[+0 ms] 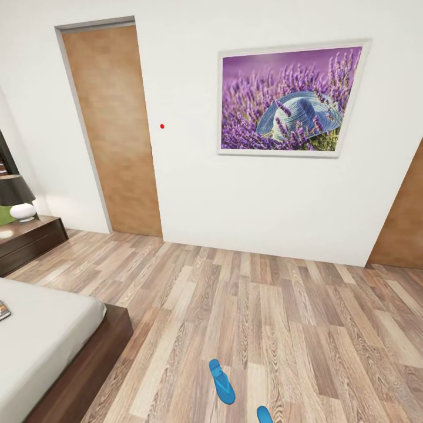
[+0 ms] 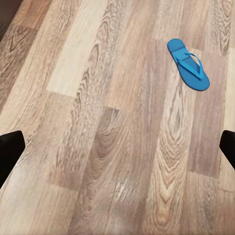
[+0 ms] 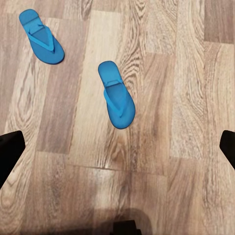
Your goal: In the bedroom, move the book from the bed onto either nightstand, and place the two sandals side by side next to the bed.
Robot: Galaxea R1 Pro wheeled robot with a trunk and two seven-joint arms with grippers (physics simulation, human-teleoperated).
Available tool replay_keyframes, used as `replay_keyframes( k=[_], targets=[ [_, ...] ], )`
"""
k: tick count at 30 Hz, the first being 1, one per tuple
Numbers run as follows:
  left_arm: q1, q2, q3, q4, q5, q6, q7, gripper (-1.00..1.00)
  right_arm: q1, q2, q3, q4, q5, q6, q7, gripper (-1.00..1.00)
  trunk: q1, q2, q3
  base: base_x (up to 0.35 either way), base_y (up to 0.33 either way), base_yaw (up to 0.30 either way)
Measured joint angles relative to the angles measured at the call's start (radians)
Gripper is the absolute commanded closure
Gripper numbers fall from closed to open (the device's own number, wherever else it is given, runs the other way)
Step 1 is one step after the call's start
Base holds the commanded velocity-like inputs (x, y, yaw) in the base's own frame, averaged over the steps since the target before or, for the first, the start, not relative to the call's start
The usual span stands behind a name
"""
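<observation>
Blue sandals [image 3: 116, 95] apart, wood floor [image 1: 282, 305]

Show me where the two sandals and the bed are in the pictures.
Nearer sandal [image 3: 116, 102], right wrist view, on its sole under the strap.
Farther sandal [image 3: 42, 43], right wrist view, on its sole.
Bed [image 1: 41, 335], head view, on the mattress top.

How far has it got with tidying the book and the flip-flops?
Nothing looks done yet. The book lies on the bed, not on a nightstand. Both sandals lie apart on the wooden floor, away from the bed. Both grippers are open and hold nothing, so every step remains.
</observation>
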Motion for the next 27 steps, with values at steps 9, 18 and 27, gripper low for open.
replay_keyframes(
  k=[9,18,27],
  targets=[
    [-0.001,-0.001,0.000,0.000,0.000,0.000,0.000,-1.00,0.000,0.000,0.000,0.000,0.000,0.000,0.000,-1.00,0.000,0.000,0.000,0.000,0.000,0.000],
    [0.000,-0.001,0.000,0.000,0.000,0.000,0.000,-1.00,0.000,0.000,-0.001,-0.002,0.000,0.000,0.000,-1.00,0.000,0.000,0.000,0.000,0.000,0.000],
    [-0.001,-0.003,-0.002,-0.019,-0.001,0.002,0.001,-1.00,0.000,-0.002,-0.003,-0.003,0.000,0.001,0.000,-1.00,0.000,0.000,0.000,0.000,0.000,0.000]
  ],
)
